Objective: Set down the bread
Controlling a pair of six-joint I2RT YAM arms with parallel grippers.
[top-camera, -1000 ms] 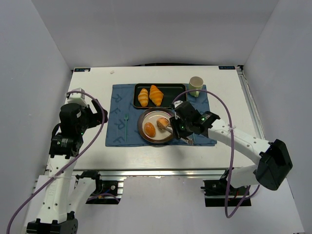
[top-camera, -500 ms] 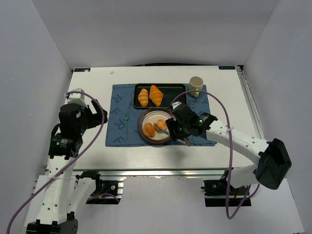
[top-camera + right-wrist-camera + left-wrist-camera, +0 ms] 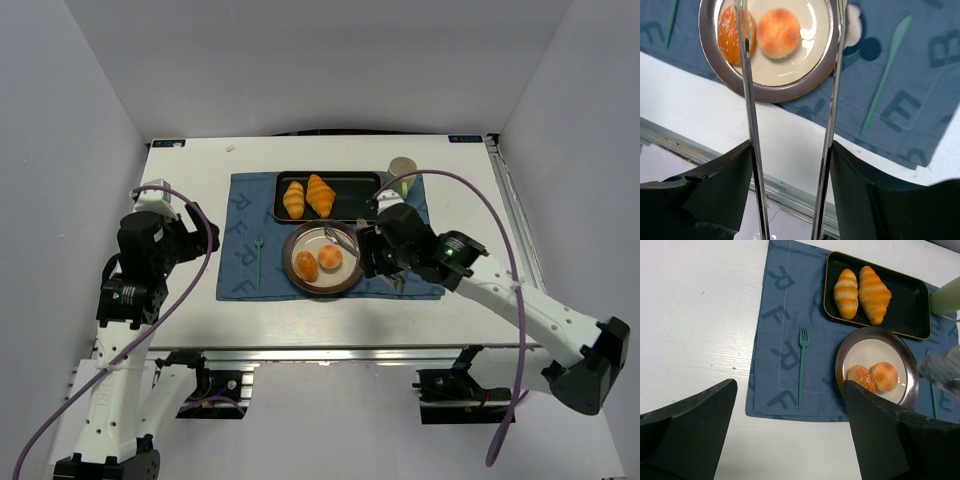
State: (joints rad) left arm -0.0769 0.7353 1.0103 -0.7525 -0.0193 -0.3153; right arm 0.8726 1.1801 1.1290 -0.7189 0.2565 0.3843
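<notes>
A darker bun [image 3: 861, 377] and a paler bun [image 3: 884, 376] are laid side by side on the plate [image 3: 865, 351]. Just behind the plate, two croissants [image 3: 862, 287] are kept on a tray [image 3: 910, 302]. Tongs [image 3: 751, 100] are clamped by the right gripper [image 3: 790, 150], their metal arms sprung apart over the plate with nothing caught between. The left gripper [image 3: 789, 390] is held well left of the plate, fingers spread and empty.

Arm pose, both sides.
Left arm [image 3: 150, 262] folded back, left gripper [image 3: 790, 386] spread wide, empty; right arm [image 3: 490, 285] stretched inward, right gripper [image 3: 791, 147] clasping part-spread tongs [image 3: 751, 100].
</notes>
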